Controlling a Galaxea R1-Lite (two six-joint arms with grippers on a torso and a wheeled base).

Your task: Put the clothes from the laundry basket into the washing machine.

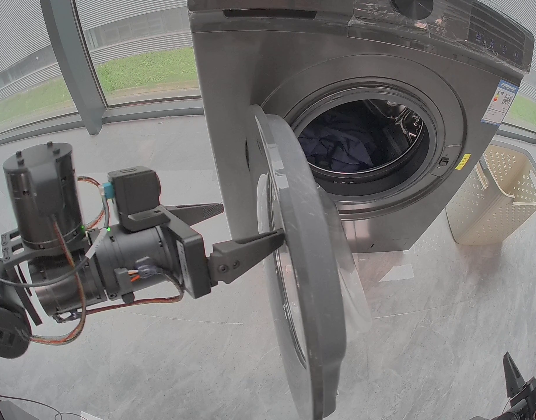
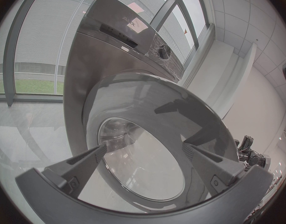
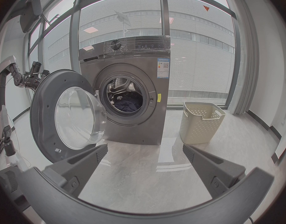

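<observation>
- Note left hand (image 1: 251, 223) spread wide at the outer face of the washing machine door (image 1: 306, 275), nearer fingertip touching or just short of the door edge; pinching nothing.
- Note right hand (image 3: 145, 148) likewise spread and empty, low and well back from the washing machine (image 3: 154, 128), facing its front.
- Find dark blue clothes (image 1: 338, 144) already inside the drum, behind the open port; cannot tell whether all lie clear of the gasket.
- Find the laundry basket (image 1: 501, 205) on the floor just beside the machine, on the robot's right; see no clothes above its rim, inside mostly hidden.
- Judge loading likely done and closing the door the likely step in hand.
- Risk of the fingertip sliding off the smooth curved door face under a one-point push, leaving the door ajar.
- Risk of trapping a fold of cloth at the port lip, blocking the latch.
- Risk of bounce-back from too hard a swing, with no catch at the latch.
</observation>
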